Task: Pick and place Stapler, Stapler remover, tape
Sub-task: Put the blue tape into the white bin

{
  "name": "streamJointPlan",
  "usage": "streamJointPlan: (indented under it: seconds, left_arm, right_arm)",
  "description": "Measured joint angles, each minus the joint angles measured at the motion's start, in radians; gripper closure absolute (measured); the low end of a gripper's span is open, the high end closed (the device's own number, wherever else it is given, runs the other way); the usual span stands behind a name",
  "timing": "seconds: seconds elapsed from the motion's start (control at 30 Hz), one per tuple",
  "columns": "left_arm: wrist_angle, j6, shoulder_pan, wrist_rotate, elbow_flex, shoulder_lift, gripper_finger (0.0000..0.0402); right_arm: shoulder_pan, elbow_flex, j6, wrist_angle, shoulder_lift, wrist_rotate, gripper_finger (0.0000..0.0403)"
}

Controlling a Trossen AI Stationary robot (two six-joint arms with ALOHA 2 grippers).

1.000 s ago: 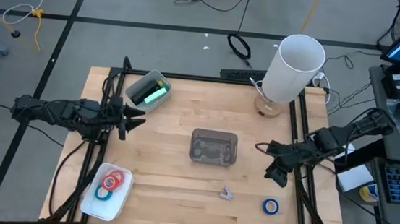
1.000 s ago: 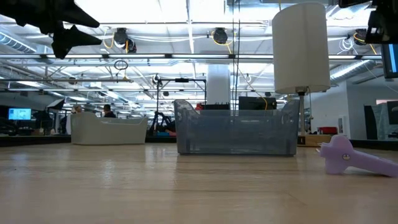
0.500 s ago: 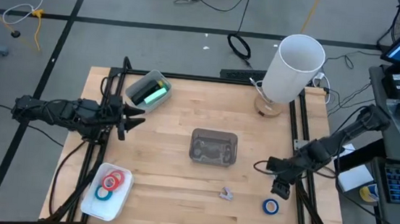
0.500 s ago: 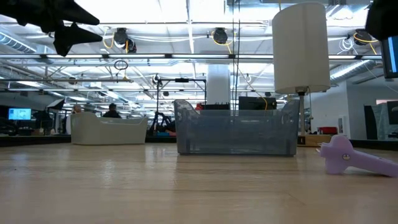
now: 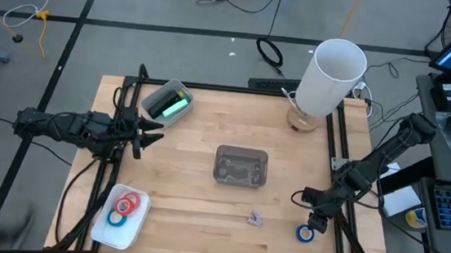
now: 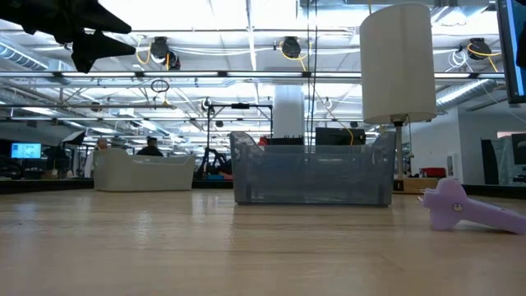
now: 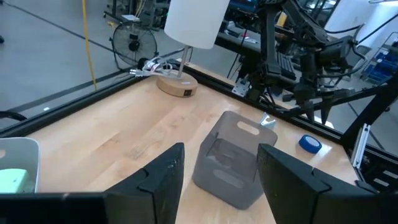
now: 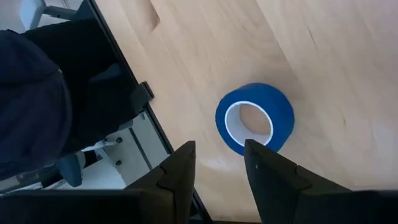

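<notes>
A blue tape roll (image 8: 254, 118) lies flat on the table near its right front corner (image 5: 305, 233). My right gripper (image 5: 312, 222) hovers just above it, open, with the roll ahead of its fingertips (image 8: 219, 171). More tape rolls, red and blue (image 5: 123, 207), sit in a white tray. The mint-green stapler (image 5: 175, 106) lies in a clear bin at the far left. The purple staple remover (image 5: 255, 219) lies on the table (image 6: 459, 205). My left gripper (image 5: 155, 134) waits open above the left edge.
A grey see-through bin (image 5: 241, 165) stands at the table's middle. A white lamp (image 5: 332, 74) stands at the far right corner. Black frame rails (image 5: 346, 227) run along the table's right edge, close to my right arm.
My right gripper has swung toward the table's near edge and sunk, tipping downward, until it stands over the blue tape roll. Its fingers have kept the same gap. The roll has not moved.
</notes>
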Motion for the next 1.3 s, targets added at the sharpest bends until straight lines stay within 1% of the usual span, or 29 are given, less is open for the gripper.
streamJointPlan:
  seconds: [0.5, 0.8, 1.03, 1.2, 1.3]
  left_arm:
    - [-0.002, -0.022, 0.000, 0.000, 0.000, 0.000, 0.0201]
    - [-0.002, -0.022, 0.000, 0.001, 0.001, 0.000, 0.0201]
    - [-0.002, -0.042, 0.000, 0.002, 0.001, 0.000, 0.0201]
    - [-0.002, -0.042, 0.000, 0.002, 0.001, 0.000, 0.0201]
    - [-0.003, -0.042, 0.000, 0.002, 0.001, 0.000, 0.0201]
  right_arm:
    - [0.011, 0.000, 0.107, -0.002, 0.000, 0.002, 0.0273]
    - [0.010, 0.000, 0.287, -0.137, 0.000, 0.001, 0.0273]
    - [0.013, 0.000, 0.285, -0.040, 0.012, 0.001, 0.0273]
    - [0.053, 0.000, 0.308, 0.001, 0.075, -0.004, 0.0273]
    - [0.075, 0.000, 0.317, 0.009, 0.120, -0.054, 0.0273]
